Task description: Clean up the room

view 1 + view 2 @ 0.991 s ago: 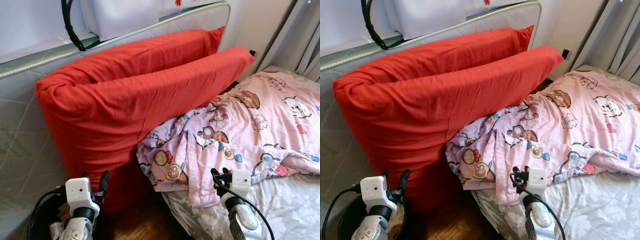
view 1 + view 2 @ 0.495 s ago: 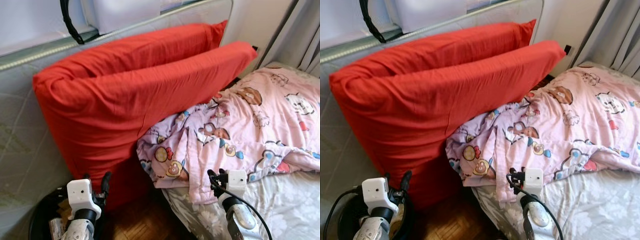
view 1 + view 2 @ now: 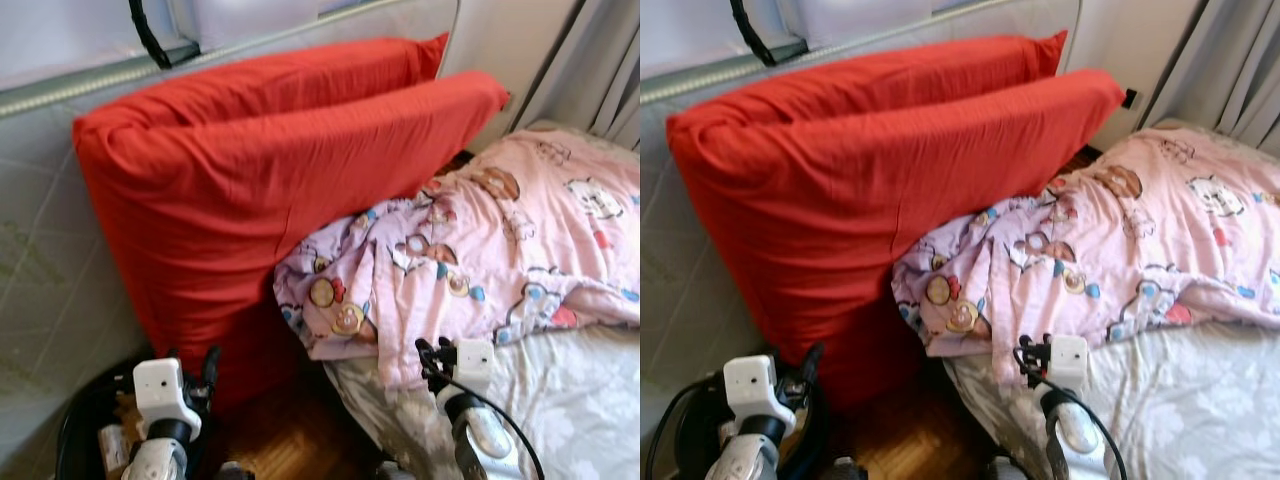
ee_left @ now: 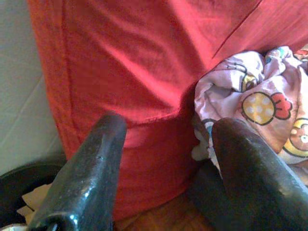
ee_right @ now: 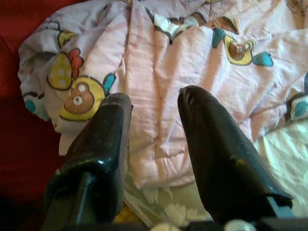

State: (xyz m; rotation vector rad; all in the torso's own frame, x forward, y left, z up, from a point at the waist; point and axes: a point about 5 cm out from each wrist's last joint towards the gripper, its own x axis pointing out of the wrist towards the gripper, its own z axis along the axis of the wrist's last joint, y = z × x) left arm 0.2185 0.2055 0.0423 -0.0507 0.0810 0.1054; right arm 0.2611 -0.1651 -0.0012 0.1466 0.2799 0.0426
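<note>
Lying crumpled on the bed (image 3: 590, 400): pink cartoon-print blanket (image 3: 480, 260), bunched corner hanging over the bed's edge, pressed against the lower side of the red cushion (image 3: 270, 170). One long red cushion, folded in two and standing on edge, leaning against grey quilted mattress (image 3: 50, 270) stood upright behind it; far ends reaching toward wall corner. Grey floral sheet (image 3: 1200, 400) bare below blanket. Hovering low near the blanket's hanging edge, above the bed corner: right gripper (image 5: 153, 144), fingers (image 5: 211, 144) apart, nothing between them, pointed at blanket print with bear and balloon shapes. Hovering low by the base of the red cushion: left gripper (image 4: 166, 163), fingers (image 4: 91, 168) spread wide, empty, aimed at red fabric with blanket corner just beside. Sitting under left arm on floor: black round bin (image 3: 80, 440), paper scraps inside, touching or nearly touching cushion base, cannot tell which. Showing between bin and bed: dark wood parquet floor (image 3: 290, 440). Hanging at right: grey curtain (image 3: 610, 70). Looping over mattress top: black strap (image 3: 150, 45).
</note>
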